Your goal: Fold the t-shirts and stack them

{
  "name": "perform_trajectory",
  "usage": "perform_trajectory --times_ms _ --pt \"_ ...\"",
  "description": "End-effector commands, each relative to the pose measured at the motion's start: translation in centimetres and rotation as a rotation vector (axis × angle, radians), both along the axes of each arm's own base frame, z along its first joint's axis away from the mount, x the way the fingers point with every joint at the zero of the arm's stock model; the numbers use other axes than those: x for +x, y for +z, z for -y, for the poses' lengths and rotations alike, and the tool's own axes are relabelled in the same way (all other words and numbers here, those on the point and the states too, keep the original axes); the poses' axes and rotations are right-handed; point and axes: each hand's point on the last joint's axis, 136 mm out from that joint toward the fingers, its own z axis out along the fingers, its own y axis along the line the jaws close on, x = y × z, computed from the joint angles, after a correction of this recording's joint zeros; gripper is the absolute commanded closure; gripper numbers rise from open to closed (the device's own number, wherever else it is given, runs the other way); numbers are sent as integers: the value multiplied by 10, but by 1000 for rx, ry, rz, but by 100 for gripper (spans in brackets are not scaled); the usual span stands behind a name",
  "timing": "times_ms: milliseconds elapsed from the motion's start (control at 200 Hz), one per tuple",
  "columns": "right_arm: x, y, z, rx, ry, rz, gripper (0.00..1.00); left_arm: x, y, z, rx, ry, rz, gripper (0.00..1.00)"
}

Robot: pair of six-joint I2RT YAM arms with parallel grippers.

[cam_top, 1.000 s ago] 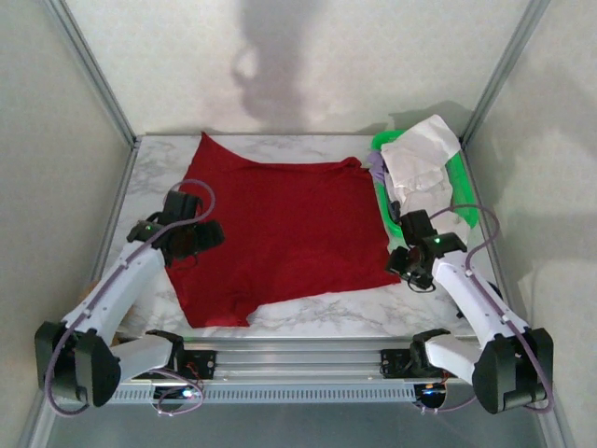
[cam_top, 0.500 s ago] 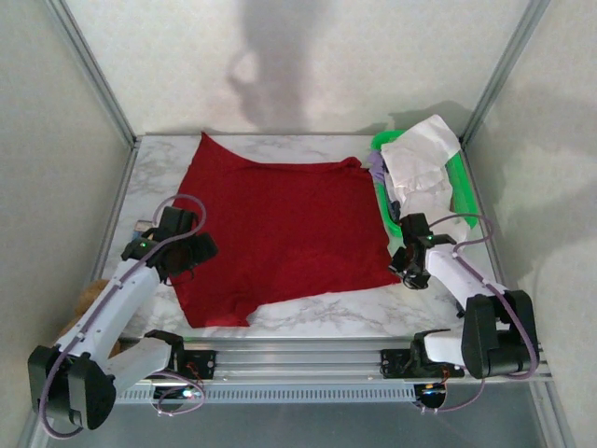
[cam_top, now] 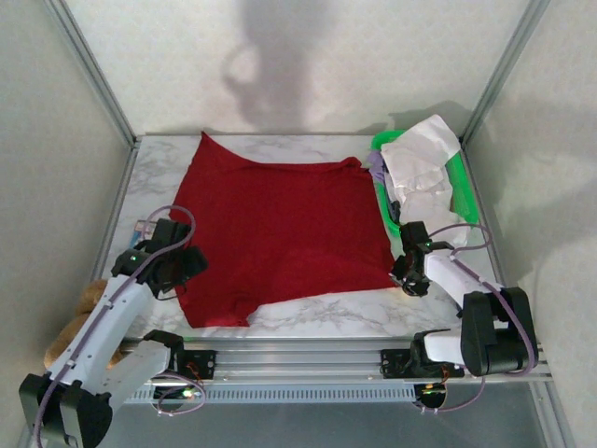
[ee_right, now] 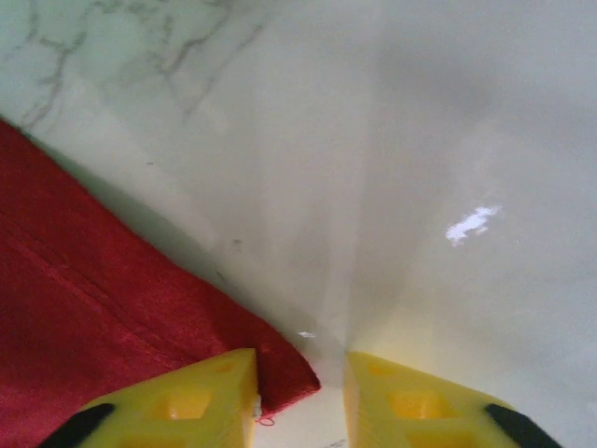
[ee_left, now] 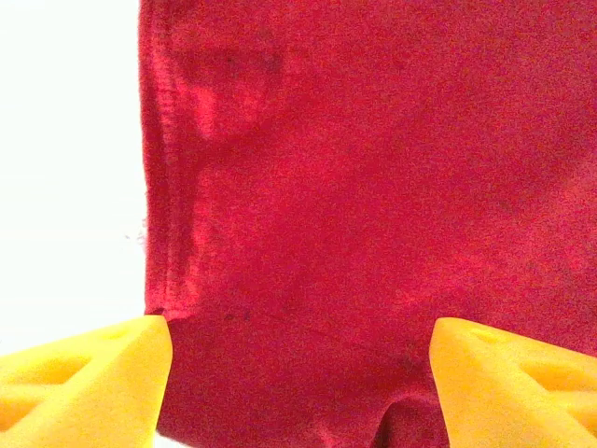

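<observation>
Red t-shirt [cam_top: 284,233] lay spread flat across the middle of the marble table [cam_top: 308,315]. White t-shirt [cam_top: 424,154] was heaped over the green basket [cam_top: 464,191] at the far right. Right gripper [ee_right: 300,362] was low at the red shirt's near right corner. Its fingers [ee_right: 196,397] stood narrow with the corner tip between them, against the left finger. A sliver of table showed beside the other, so no pinch was confirmed. Left gripper [ee_left: 300,327] hovered over the near left hem with its fingers wide and nothing held. Judgement: the right needs a deeper bite past the hem stitching, as a tip-only pinch would likely slip on lifting. The left should drop onto its hem edge and take both layers before any lift, then both rise level. Room: bare marble lay behind the shirt and along the near edge, enough for a fold away from the bases. Basket sat just beside the shirt's right edge. Teddy bear [cam_top: 79,313] sat near the left arm, on the table.
</observation>
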Motion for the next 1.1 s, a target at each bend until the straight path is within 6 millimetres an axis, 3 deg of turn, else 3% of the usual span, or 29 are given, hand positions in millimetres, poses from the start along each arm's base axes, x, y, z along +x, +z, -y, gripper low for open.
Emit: perform_trajectory --times_ms 0,90,200,441,596,746,851,1096 --pt "4 -6 -9 44 7 16 82 -25 -8 -8 29 40 -72 29" --pt "8 -6 -9 43 25 21 87 -30 -8 -8 27 47 -80 31" --pt "10 -4 -12 50 45 19 100 -42 -11 -5 17 43 -124 33" --pt "9 4 -11 45 64 27 100 -59 -7 4 -10 60 -181 45" --pt "11 12 -11 38 82 39 100 -58 -21 11 -30 99 -167 51" --pt "17 19 -11 28 111 53 100 -46 -44 31 -180 164 -102 51" --pt "21 23 -12 34 123 57 100 -61 -63 24 -124 175 -201 51" --pt "19 17 -17 57 140 31 100 -77 -73 15 -5 147 -364 50"
